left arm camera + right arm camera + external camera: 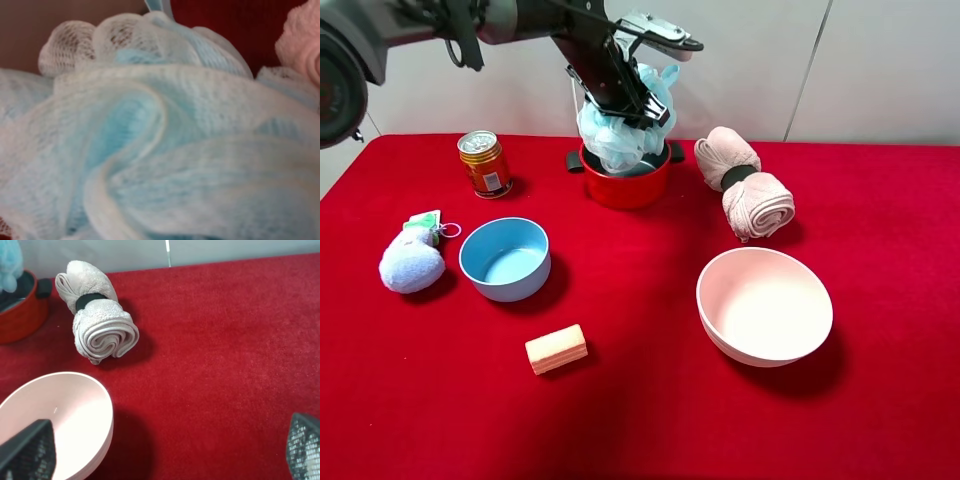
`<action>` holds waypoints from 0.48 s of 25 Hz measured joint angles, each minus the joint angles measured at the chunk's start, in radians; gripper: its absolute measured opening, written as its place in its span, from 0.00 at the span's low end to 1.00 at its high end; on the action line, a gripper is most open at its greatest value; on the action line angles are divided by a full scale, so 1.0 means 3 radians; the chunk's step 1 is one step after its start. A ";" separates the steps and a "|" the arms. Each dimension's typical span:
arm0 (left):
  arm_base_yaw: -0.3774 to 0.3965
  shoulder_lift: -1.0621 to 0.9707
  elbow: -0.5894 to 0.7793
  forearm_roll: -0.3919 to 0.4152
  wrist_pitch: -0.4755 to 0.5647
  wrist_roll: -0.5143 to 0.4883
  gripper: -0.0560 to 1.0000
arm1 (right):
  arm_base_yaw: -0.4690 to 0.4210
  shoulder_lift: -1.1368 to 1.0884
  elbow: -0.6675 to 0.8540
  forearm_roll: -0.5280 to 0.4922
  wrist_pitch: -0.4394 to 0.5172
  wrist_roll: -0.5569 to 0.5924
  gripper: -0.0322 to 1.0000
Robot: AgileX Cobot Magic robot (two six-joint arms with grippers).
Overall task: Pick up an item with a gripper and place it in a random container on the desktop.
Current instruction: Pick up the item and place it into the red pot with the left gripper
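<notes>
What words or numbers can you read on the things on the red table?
Orange can: the label has a pale patch that may be print, too small and blurred to read.
Tag on the plush toy: too small to read.
Nothing else shows any writing.

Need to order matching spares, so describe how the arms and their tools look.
The left arm is black with a grey segment, loose black cables and a pale camera module by its black left tool. The right tool shows only two dark fingertips with a mesh-textured grip surface.
</notes>
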 joint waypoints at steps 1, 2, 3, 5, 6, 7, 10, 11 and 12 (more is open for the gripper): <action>0.0000 0.0012 0.0000 0.0000 -0.0020 0.0003 0.53 | 0.0000 0.0000 0.0000 0.0000 0.0000 0.0000 0.70; 0.0003 0.0027 0.0000 0.0000 -0.0041 0.0003 0.53 | 0.0000 0.0000 0.0000 0.0000 0.0000 0.0000 0.70; 0.0003 0.0036 0.0000 0.0000 -0.0066 0.0003 0.53 | 0.0000 0.0000 0.0000 0.0000 0.0000 0.0000 0.70; 0.0004 0.0043 0.0000 -0.0003 -0.0081 0.0003 0.53 | 0.0000 0.0000 0.0000 0.0000 0.0000 0.0000 0.70; 0.0004 0.0046 0.0000 -0.0004 -0.0081 0.0003 0.53 | 0.0000 0.0000 0.0000 0.0000 0.0000 0.0000 0.70; 0.0004 0.0046 0.0000 -0.0004 -0.0081 0.0003 0.53 | 0.0000 0.0000 0.0000 0.0000 0.0000 0.0000 0.70; 0.0004 0.0046 0.0000 -0.0004 -0.0081 0.0003 0.53 | 0.0000 0.0000 0.0000 0.0000 0.0000 0.0000 0.70; 0.0004 0.0046 0.0000 -0.0004 -0.0081 0.0003 0.53 | 0.0000 0.0000 0.0000 0.0000 0.0000 0.0000 0.70; 0.0004 0.0046 0.0000 -0.0004 -0.0078 0.0003 0.53 | 0.0000 0.0000 0.0000 0.0000 0.0000 0.0000 0.70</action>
